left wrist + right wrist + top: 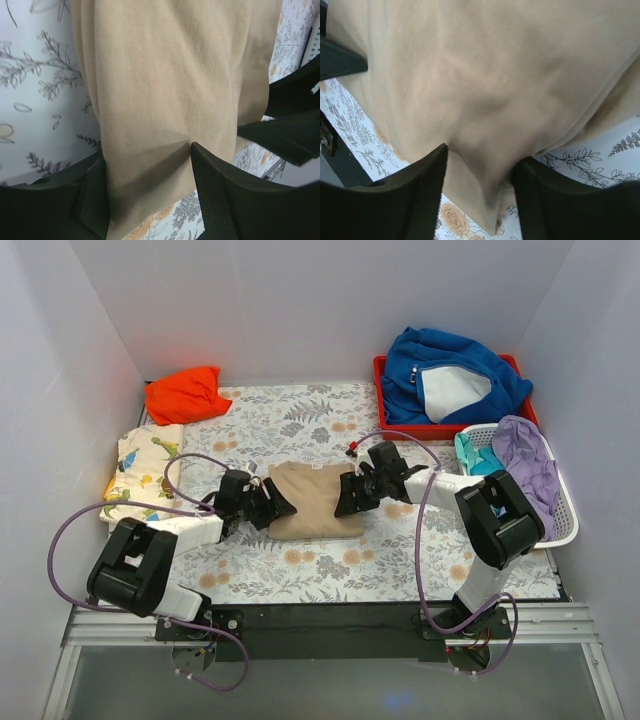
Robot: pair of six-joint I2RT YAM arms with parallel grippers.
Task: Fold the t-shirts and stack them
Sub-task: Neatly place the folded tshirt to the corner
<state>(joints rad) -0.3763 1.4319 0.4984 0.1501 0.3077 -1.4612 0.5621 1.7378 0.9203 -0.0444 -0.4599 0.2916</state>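
The tan t-shirt (312, 500) lies folded into a small rectangle in the middle of the floral mat. My left gripper (272, 502) is part open at its left edge; in the left wrist view the cloth (170, 75) runs between the two fingers of that gripper (147, 170) and creases there. My right gripper (350, 495) is part open at the right edge; in the right wrist view the cloth (485, 75) bunches between the fingers of that gripper (480, 170). The orange t-shirt (185, 393) lies crumpled at the back left. The cream dinosaur-print t-shirt (145, 470) lies folded at the left edge.
A red tray (400, 428) at the back right holds a bulky blue fleece (450, 375). A white basket (565, 530) at the right edge holds purple (525, 455) and teal cloth. White walls enclose the table on three sides.
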